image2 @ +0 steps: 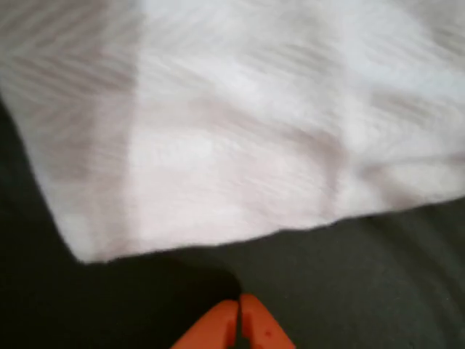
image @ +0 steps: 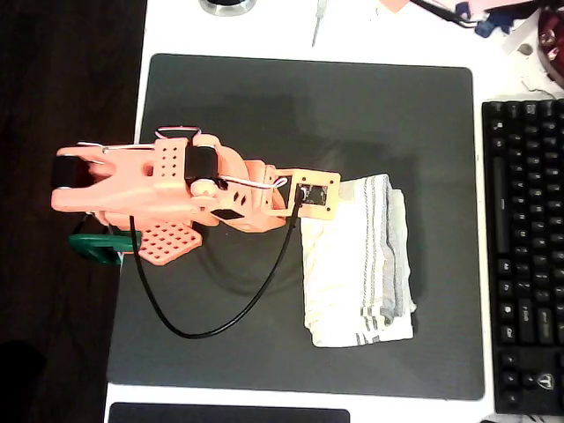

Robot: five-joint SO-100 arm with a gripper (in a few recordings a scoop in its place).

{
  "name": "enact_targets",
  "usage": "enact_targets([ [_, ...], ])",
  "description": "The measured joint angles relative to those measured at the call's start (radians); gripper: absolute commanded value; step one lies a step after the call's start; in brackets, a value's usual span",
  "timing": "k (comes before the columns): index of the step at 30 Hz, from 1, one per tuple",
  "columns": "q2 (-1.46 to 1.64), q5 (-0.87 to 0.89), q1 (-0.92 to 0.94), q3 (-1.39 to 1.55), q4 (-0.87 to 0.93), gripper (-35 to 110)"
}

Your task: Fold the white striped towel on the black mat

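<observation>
The white striped towel (image: 361, 260) lies folded into a tall narrow rectangle on the right half of the black mat (image: 264, 97), its grey stripes running down the right side. My orange arm reaches in from the left, and its wrist block covers the towel's upper left corner. In the wrist view the towel (image2: 240, 131) spreads across the top, and my gripper (image2: 239, 313) sits at the bottom with both orange fingertips pressed together over bare mat (image2: 378, 291), a short way off the towel's edge, holding nothing.
A black keyboard (image: 524, 256) lies along the mat's right side. A black cable (image: 220, 317) loops from the arm across the mat's lower left. A dark green clamp (image: 97, 248) sits at the arm's base. Small items clutter the far edge of the white table (image: 388, 35).
</observation>
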Motion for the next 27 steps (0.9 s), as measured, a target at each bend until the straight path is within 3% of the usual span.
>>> enact_targets([
  [27, 0.103, 0.023, -0.015, 0.000, 0.095, 1],
])
